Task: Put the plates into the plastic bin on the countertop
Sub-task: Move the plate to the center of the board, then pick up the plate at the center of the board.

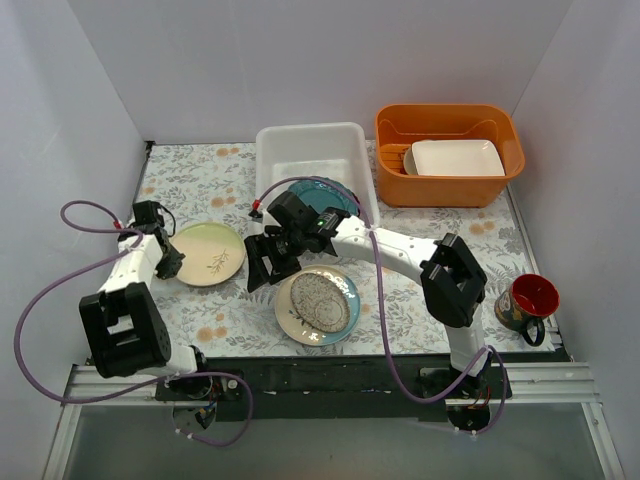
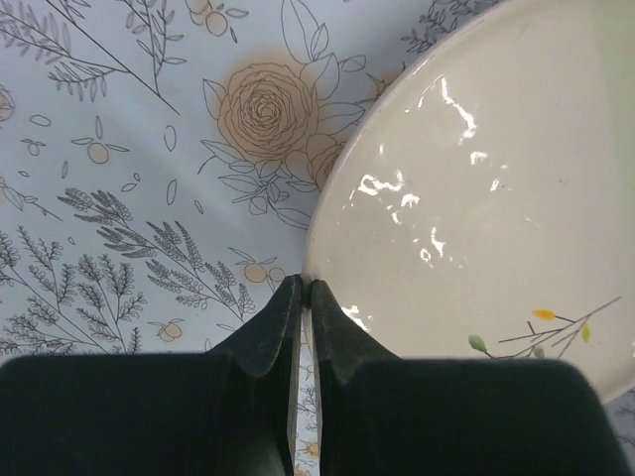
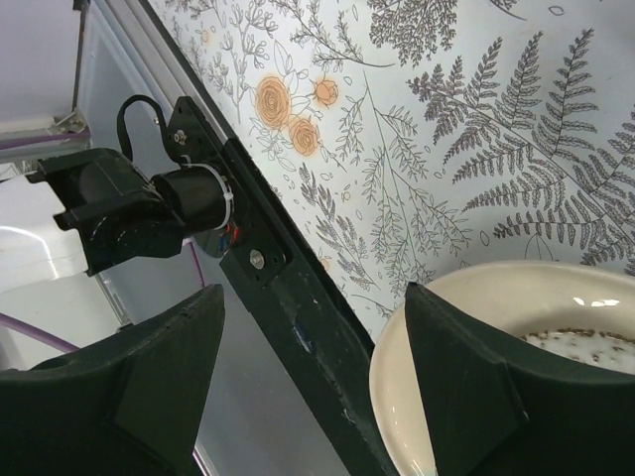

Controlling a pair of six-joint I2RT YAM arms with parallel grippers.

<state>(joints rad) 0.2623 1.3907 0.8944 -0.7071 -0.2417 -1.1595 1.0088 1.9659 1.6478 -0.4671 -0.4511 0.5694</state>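
The left fingers (image 2: 288, 312) were pressed together with only a hairline slit between them, and they held the rim of the cream plate. Their tips were closed on the rim of the cream plate (image 2: 476, 198), which spread away ahead and to the right of them, lifted off the desk (image 2: 119, 178). A small sprig with yellow and green leaves was painted on it, close to the right-hand finger. To the left of the tips lay bare desk, printed with grey leaves and a pale orange flower.

The right fingers (image 1: 268, 262) stood wide apart with nothing between them. In the wrist view the speckled plate (image 3: 566, 327) lay under the right-hand finger, its cream rim curving out into the gap. Whether that finger touched it could not be told. Across the gap ran the desk's near edge and a black rail (image 3: 288, 297).

From above, the speckled plate, with its teal rim, sat just beside these fingers on the side toward the right arm's base. The cream plate was on their other side, between the two sets of fingers.

The plastic bin (image 1: 305, 160) stood beyond the right fingers, farther from the arms, and well apart from the left fingers. A teal plate (image 1: 325, 190) lay inside it, partly hidden by the right arm. To the right of the bin an orange tub (image 1: 450, 190) held a white dish (image 1: 455, 157). A red cup (image 1: 530, 298) stood near the desk's right edge, well apart from both sets of fingers.
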